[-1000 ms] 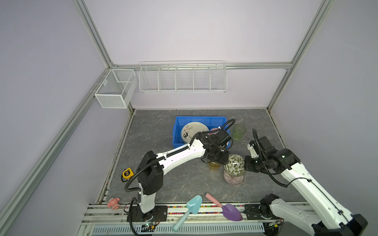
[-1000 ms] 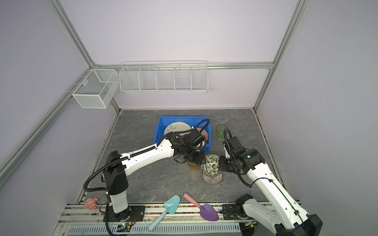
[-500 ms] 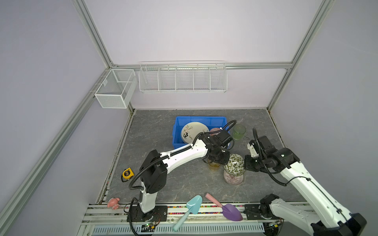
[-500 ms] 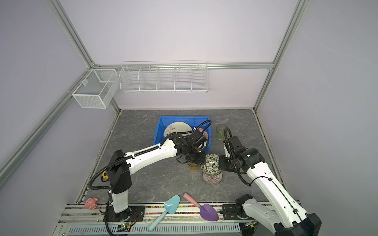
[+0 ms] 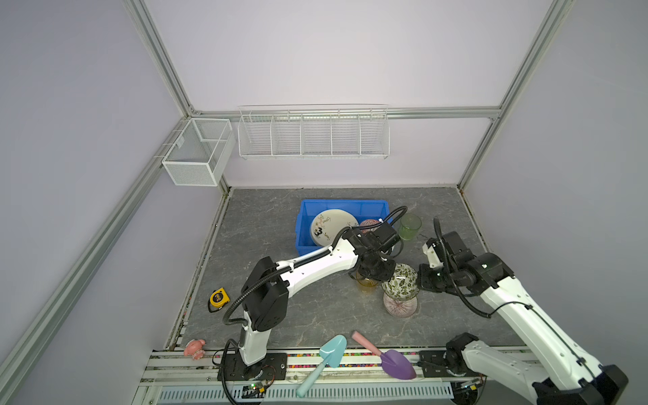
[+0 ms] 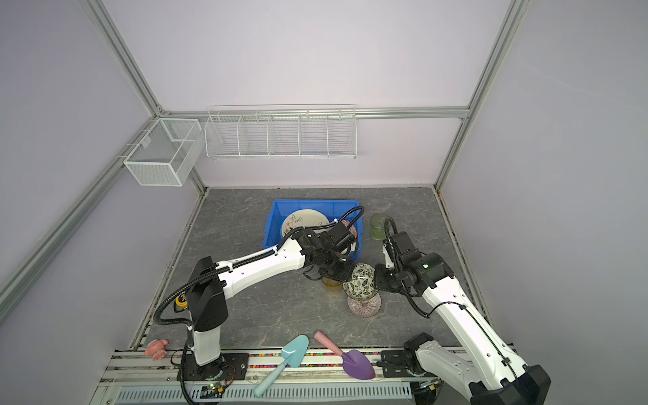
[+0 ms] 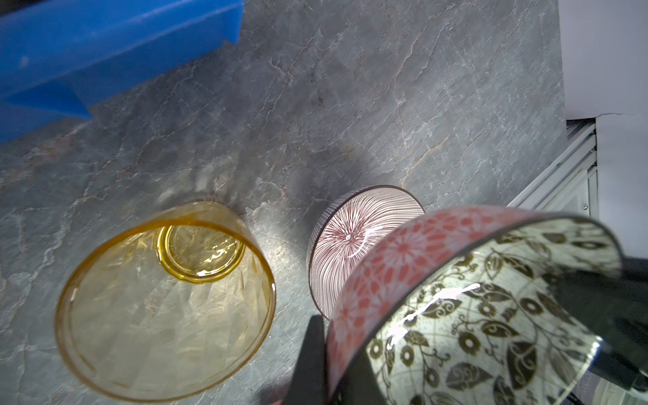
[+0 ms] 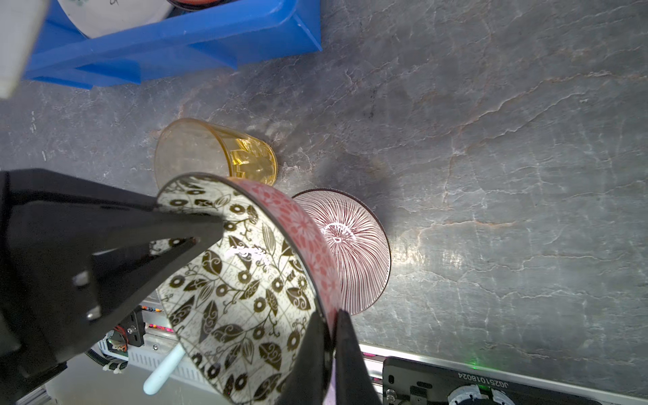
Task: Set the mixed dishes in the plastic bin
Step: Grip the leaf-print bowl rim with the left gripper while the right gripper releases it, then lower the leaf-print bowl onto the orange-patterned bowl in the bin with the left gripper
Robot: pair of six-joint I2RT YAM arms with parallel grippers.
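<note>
The dark leafy bowl (image 5: 399, 284) (image 7: 491, 315) (image 8: 245, 280) hangs tilted over the pink-ribbed bowl (image 5: 400, 305) (image 8: 350, 245), which rests on the table. My left gripper (image 5: 380, 275) (image 7: 331, 357) is shut on the leafy bowl's left rim. Pinching the opposite rim is my right gripper (image 5: 420, 282) (image 8: 331, 336), also shut. An amber tumbler (image 5: 364, 284) (image 7: 164, 298) stands just left of the bowls, partly under my left wrist. The green tumbler (image 5: 410, 226) stands right of the blue plastic bin (image 5: 305, 224), which holds a cream plate (image 5: 331, 226) and a red-patterned bowl (image 5: 370, 224).
A teal shovel (image 5: 328, 354) and a purple shovel (image 5: 396, 363) lie at the table's front edge. A yellow tape measure (image 5: 219, 297) sits at the left edge. White wire baskets (image 5: 312, 135) hang on the back wall.
My left gripper has stayed at the leafy bowl's rim. The right gripper has kept its hold.
</note>
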